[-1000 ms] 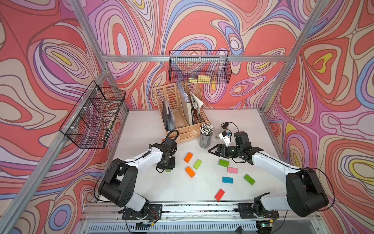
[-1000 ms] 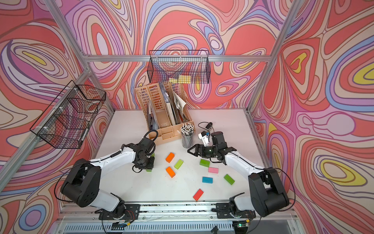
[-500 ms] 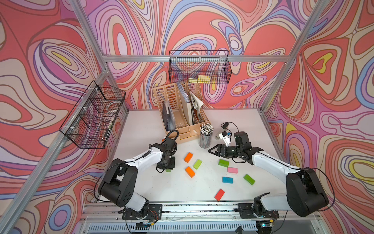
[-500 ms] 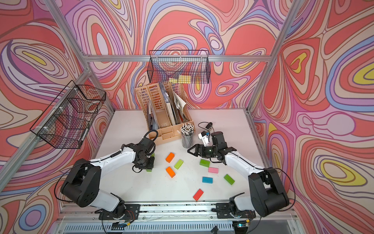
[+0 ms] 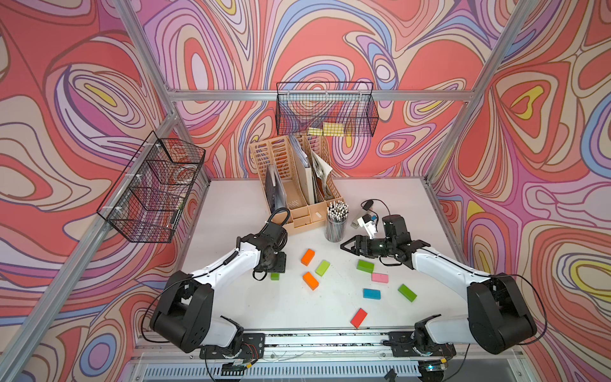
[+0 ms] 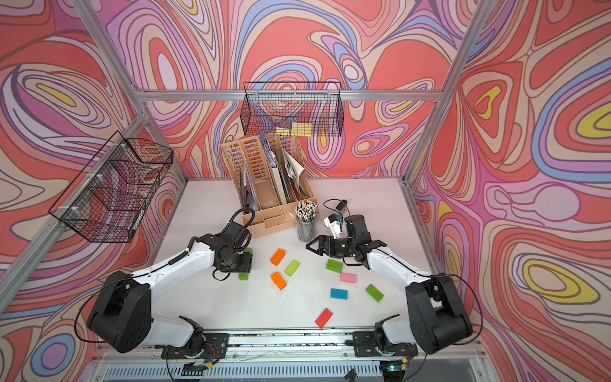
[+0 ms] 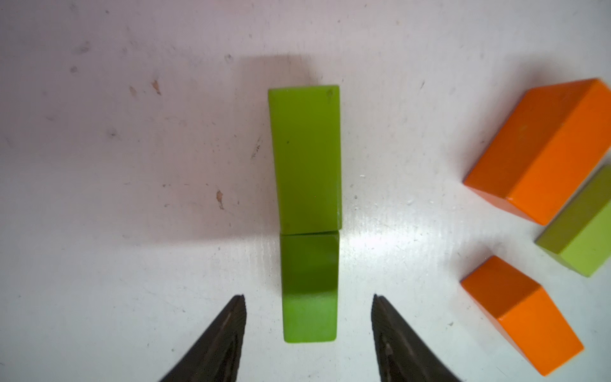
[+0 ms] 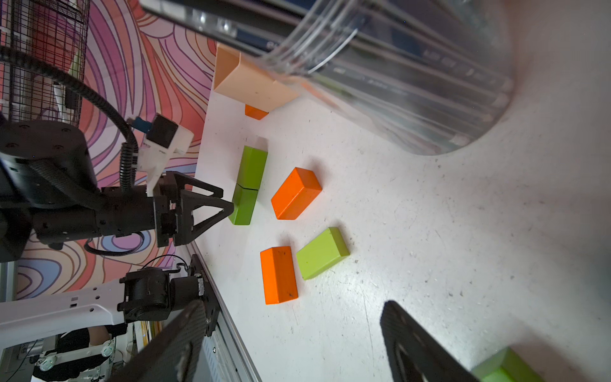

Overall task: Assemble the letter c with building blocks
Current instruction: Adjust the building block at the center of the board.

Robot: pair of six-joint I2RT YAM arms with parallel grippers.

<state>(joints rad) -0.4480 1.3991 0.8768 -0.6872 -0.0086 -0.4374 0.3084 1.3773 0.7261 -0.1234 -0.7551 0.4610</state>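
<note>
Left of frame centre, a green block (image 5: pixel 274 276) is straddled, untouched, by the parted left tool (image 7: pixel 308 296); nothing is gripped by the wide-spread right tool (image 8: pixel 292 307).

Setting: robotics lab cell staged as office desk (image 5: pixel 238 205) | Evidence: aluminium frame (image 5: pixel 231 95), swirl-printed walls (image 5: pixel 99 66), rail-mounted arms (image 5: pixel 224 267), file organizer (image 5: pixel 281 158), pencil cup (image 5: pixel 335 226), wire baskets (image 5: pixel 325 109)

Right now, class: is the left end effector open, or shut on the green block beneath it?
Open. The left end effector has both fingers clear of the green block, table between.
</note>
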